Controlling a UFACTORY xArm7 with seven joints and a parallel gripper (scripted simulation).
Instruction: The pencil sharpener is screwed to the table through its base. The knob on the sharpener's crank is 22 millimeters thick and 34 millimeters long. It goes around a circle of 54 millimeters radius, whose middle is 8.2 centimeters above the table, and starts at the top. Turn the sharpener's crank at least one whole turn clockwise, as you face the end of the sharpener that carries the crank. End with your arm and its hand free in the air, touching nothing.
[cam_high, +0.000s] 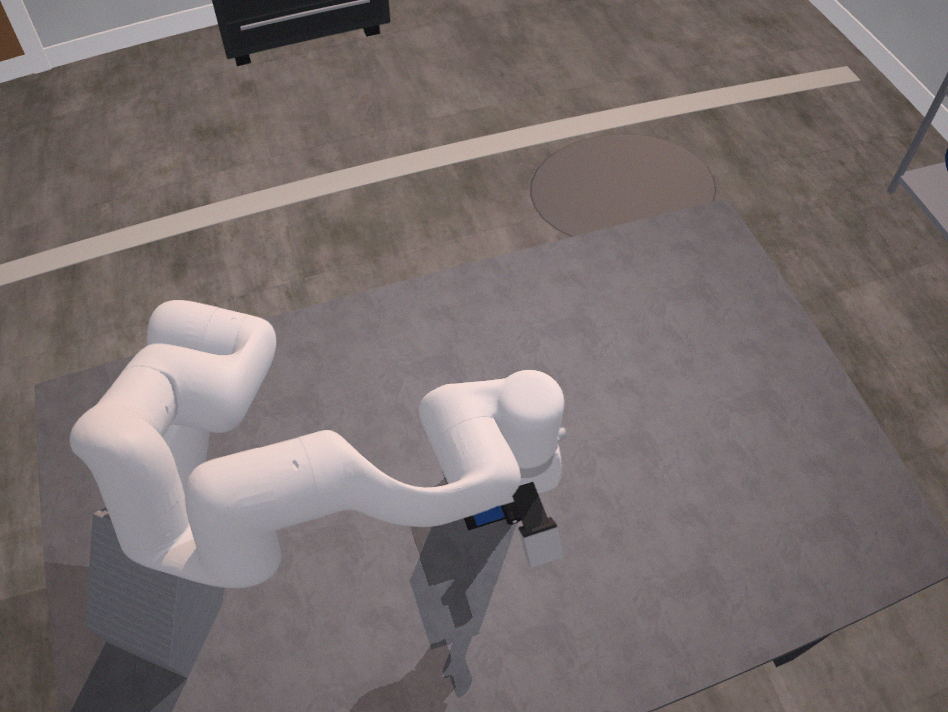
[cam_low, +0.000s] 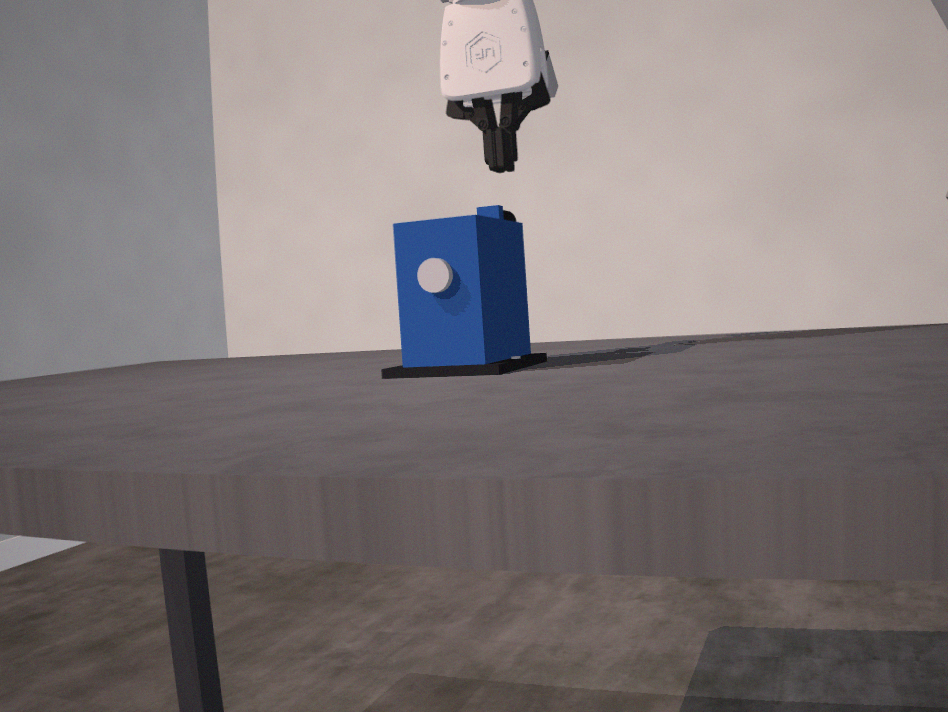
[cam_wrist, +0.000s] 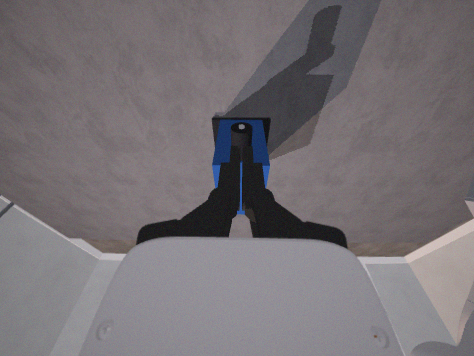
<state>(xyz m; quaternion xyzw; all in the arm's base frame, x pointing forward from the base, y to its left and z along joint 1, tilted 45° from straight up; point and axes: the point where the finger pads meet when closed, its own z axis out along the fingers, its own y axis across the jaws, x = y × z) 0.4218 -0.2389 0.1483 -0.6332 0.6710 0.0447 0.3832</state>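
My gripper (cam_low: 499, 164) hanging above the blue sharpener (cam_low: 459, 291), fingers pressed together on nothing, crank knob (cam_wrist: 240, 134) right below my fingertips, black base (cam_low: 459, 370) on the table (cam_low: 689, 413).

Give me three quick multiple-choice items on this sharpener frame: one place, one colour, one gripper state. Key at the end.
1. Where is the gripper relative to the sharpener?
A. Above it, apart
B. Beside its base
C. Resting on the table

2. What colour is the sharpener's body?
A. Red
B. Blue
C. Green

3. What state is the gripper in?
A. Wide open
B. Shut on the knob
C. Shut, holding nothing

Key: 1 A, the exterior view shows a gap under the fingertips; 2 B, the box is blue on a black base; 3 C, the fingers meet with the knob below them.
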